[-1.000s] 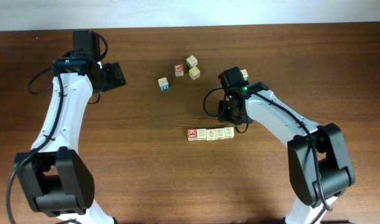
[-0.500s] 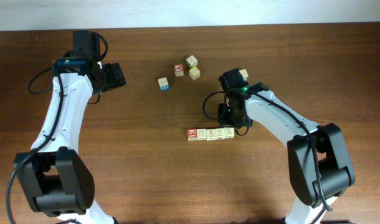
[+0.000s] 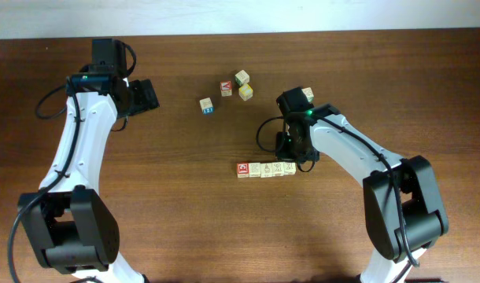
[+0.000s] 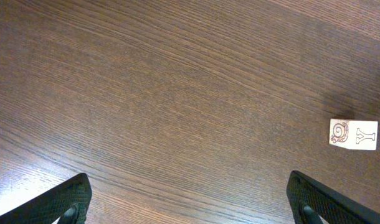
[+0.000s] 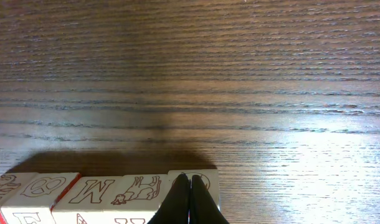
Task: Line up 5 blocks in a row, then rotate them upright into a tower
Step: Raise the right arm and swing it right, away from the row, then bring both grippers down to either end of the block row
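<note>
Now, the right claw is sitting pinched fully closed, fingertips together in a single black point. That point is resting against the end cube of the line. The five small pale-wood alphabet blocks are lying joined face to face in one straight row on the dark wooden bench, just beside the right arm's wrist, with the red-framed cube at the left end. From the wrist view the closed tips are appearing to touch the rightmost cube only. The others are running off to the left, an M and a little animal showing on their faces.

Why closed? My read is that nothing is being gripped here. The shut fingers are serving as a blunt poker, placed at the very end of the row so a sideways nudge would swing the whole line round like a lever rather than scatter it. The risk, I'm thinking, is that end cube slipping out of line on its own.

Over on the other side, the left claw is hanging wide open and empty above bare wood, well apart from the row. Only a pale cube printed with a snail and a Y is lying near it. A few loose cubes, plus a yellow-green cube, are lying further back.
</note>
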{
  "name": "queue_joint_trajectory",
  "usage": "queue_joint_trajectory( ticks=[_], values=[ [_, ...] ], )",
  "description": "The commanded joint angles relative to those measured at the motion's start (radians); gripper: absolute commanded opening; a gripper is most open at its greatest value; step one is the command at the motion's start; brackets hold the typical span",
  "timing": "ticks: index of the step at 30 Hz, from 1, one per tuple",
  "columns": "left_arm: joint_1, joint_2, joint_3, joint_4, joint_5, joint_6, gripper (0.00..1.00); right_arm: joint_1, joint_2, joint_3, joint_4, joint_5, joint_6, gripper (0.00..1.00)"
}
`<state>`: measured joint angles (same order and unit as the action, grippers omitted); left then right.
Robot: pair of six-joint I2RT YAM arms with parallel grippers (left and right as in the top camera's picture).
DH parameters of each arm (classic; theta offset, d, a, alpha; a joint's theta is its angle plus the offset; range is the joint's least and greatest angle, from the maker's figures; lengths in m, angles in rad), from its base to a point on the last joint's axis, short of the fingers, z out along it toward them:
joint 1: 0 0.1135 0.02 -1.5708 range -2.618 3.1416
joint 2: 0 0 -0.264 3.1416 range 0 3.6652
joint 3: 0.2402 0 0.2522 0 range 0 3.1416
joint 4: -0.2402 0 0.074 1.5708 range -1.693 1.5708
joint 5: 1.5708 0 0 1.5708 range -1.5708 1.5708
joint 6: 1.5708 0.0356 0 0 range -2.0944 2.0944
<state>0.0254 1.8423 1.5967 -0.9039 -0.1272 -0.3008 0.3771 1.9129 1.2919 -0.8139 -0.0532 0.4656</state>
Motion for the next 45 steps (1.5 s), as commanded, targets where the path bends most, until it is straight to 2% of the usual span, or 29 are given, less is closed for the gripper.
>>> queue_joint_trajectory(
  ticks=[1,16,20,26,29,33,39,41,42,43,44,45],
  values=[
    [-0.001,0.011,0.009,-0.002,0.011,-0.013,0.99,0.01,0.009,-0.008,-0.006,-0.007,-0.006,0.04],
    [-0.002,0.011,0.009,-0.001,0.011,-0.013,0.99,0.008,0.008,-0.006,0.019,-0.014,-0.018,0.04],
    [-0.002,0.011,0.009,0.005,0.026,-0.013,0.99,-0.026,0.003,0.043,0.026,-0.014,-0.021,0.04],
    [-0.011,0.011,0.009,0.0,0.042,-0.013,0.99,-0.114,-0.076,0.195,-0.087,-0.032,-0.072,0.04],
    [-0.026,0.011,0.009,0.0,0.084,-0.013,0.89,-0.154,-0.126,0.269,-0.158,-0.077,-0.126,0.04],
    [-0.05,0.011,0.009,-0.002,0.175,-0.013,0.88,-0.23,-0.214,0.358,-0.252,-0.153,-0.175,0.04],
    [-0.072,0.011,0.009,0.003,0.416,-0.013,0.98,-0.396,-0.325,0.436,-0.401,-0.213,-0.2,0.04],
    [-0.075,0.011,0.009,0.002,0.476,-0.013,0.86,-0.44,-0.349,0.436,-0.426,-0.213,-0.2,0.06],
    [-0.077,0.011,0.009,0.001,0.492,-0.013,0.75,-0.457,-0.356,0.436,-0.437,-0.213,-0.2,0.15],
    [-0.08,0.011,0.009,-0.002,0.503,-0.014,0.69,-0.477,-0.362,0.436,-0.454,-0.212,-0.2,0.27],
    [-0.085,0.011,0.009,-0.002,0.506,-0.014,0.63,-0.495,-0.363,0.436,-0.476,-0.212,-0.201,0.45],
    [-0.093,0.011,0.009,-0.004,0.505,-0.013,0.63,-0.51,-0.363,0.436,-0.497,-0.206,-0.201,0.59]
  ],
)
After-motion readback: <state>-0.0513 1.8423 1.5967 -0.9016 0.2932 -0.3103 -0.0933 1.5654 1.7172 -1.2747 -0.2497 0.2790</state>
